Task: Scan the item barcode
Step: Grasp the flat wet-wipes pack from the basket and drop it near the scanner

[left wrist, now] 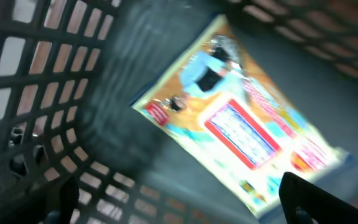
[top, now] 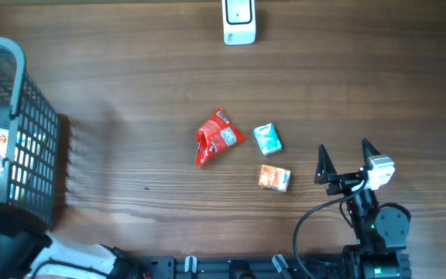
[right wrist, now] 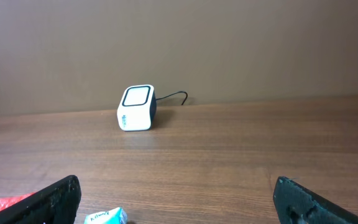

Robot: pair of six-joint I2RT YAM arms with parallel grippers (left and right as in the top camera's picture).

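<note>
Behind wood-grain table (right wrist: pixel 229 143) (brown), plain wall (right wrist: pixel 229 43)

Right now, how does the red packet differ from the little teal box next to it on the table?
The red packet is bright red; the teal box is teal and white. The red packet is a crumpled, irregular pouch, while the teal box is a neat block. The red packet is also larger than the teal box. Both lie loose on the wooden table, side by side but apart.
</note>
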